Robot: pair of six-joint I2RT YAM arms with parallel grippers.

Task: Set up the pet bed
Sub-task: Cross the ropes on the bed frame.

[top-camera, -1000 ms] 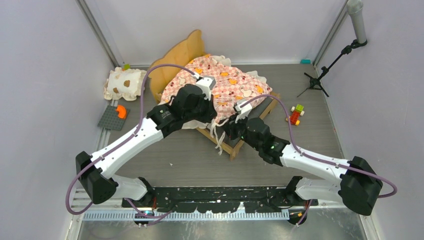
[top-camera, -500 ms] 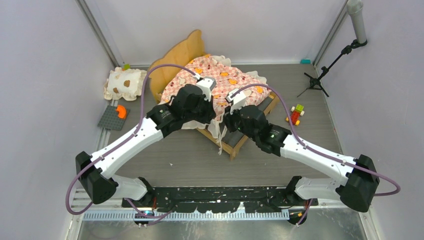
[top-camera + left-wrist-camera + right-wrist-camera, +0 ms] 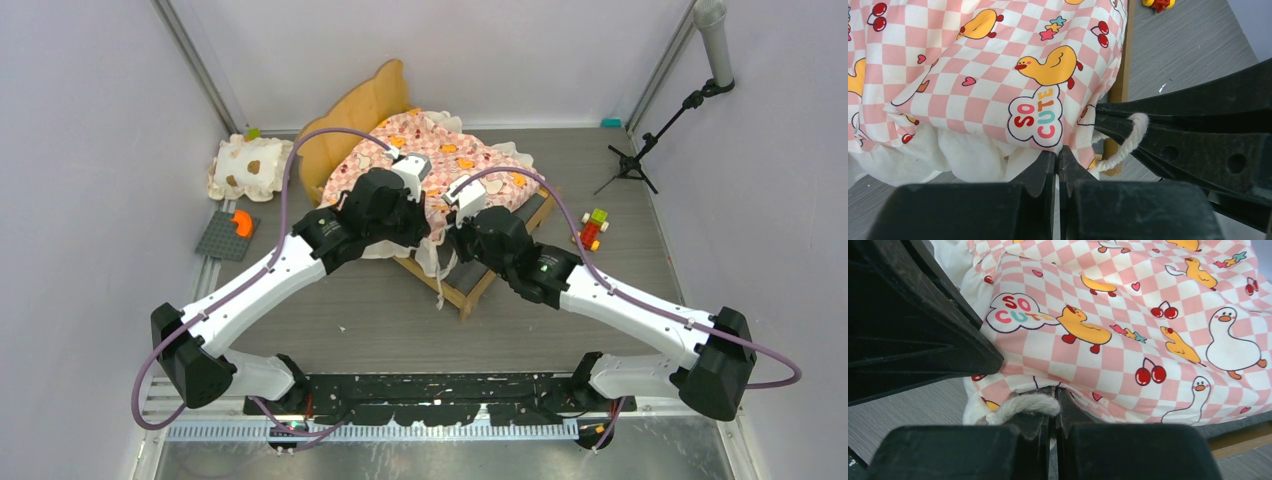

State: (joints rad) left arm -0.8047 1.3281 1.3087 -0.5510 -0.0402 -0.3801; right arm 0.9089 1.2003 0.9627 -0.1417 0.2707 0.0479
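Pinching the mattress at its near corner, left gripper is clamped on fabric, and right gripper on the white cord. The pet bed sits at twelve o'clock and looks only half-fitted, with the pillow unplaced at ten o'clock.

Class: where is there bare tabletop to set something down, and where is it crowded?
Free: the strip between left arm and right arm, nearer than the pet bed; also right of the toy. Crowded: the bed's near corner, where left gripper and right gripper meet.

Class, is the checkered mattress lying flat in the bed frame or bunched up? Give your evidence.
Bunched: the mattress humps above the bed frame, its near corner crumpled, overhanging the wooden rail.
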